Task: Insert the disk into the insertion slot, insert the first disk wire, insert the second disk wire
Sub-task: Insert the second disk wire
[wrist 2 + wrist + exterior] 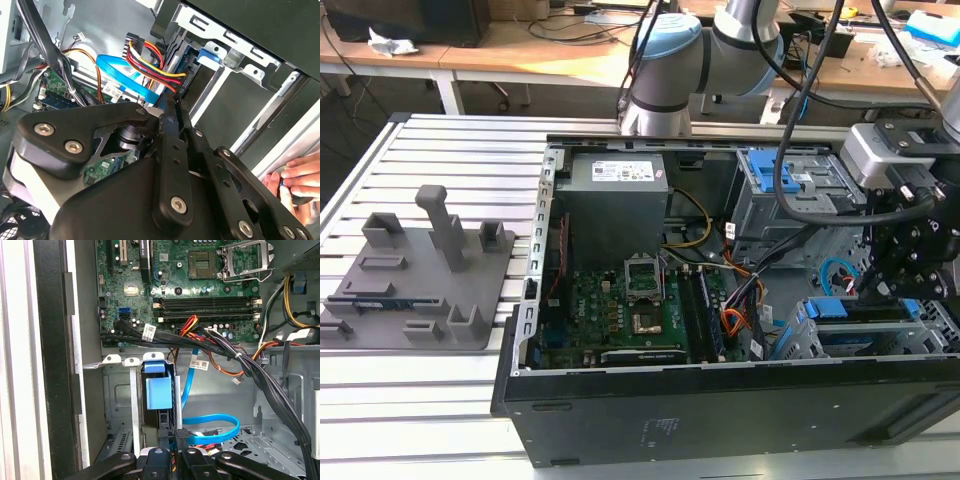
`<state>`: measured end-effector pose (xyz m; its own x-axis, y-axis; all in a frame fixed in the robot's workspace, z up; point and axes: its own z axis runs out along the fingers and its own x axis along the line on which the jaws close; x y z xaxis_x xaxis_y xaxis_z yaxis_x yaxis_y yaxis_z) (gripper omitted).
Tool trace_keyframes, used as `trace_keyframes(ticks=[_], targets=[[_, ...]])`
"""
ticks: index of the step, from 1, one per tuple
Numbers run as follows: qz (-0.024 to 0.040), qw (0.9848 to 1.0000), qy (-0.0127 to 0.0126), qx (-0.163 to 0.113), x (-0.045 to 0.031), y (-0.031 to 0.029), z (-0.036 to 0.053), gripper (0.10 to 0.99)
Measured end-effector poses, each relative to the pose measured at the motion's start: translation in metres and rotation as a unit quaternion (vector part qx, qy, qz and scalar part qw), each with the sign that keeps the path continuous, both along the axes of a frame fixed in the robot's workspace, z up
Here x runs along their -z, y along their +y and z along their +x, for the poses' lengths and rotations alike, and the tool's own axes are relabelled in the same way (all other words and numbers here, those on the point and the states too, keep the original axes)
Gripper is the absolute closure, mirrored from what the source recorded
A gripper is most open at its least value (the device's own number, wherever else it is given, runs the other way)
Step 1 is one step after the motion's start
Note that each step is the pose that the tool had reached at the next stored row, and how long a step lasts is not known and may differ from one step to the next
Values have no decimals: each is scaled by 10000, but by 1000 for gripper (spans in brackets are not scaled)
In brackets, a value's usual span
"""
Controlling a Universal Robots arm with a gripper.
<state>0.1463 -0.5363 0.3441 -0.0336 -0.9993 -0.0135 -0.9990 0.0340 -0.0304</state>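
Observation:
The disk, seen by its bright blue carrier frame, sits inside the insertion slot, a grey metal cage in the case's near corner on the exterior view's right. My gripper is at the disk's rear edge, its fingers pressed close together. The first disk wire, a red, orange and yellow bundle, ends in a black plug right at the fingertips against the disk. The second disk wire, a flat light-blue cable, loops loosely beside the gripper.
The open computer case lies on a slatted metal table. Black cable bundles cross above the cage, beside the motherboard. A larger bay with a blue latch stands further back. A person's hand is close to the case edge. A grey fixture lies at the exterior view's left.

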Motion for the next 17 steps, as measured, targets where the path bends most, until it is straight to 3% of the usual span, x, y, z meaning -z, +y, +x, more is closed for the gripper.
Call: trace_keyframes(ticks=[12, 17], targets=[[0, 10000, 14, 0, 54, -42, 0, 918], [0, 10000, 14, 0, 27, -43, 0, 675]])
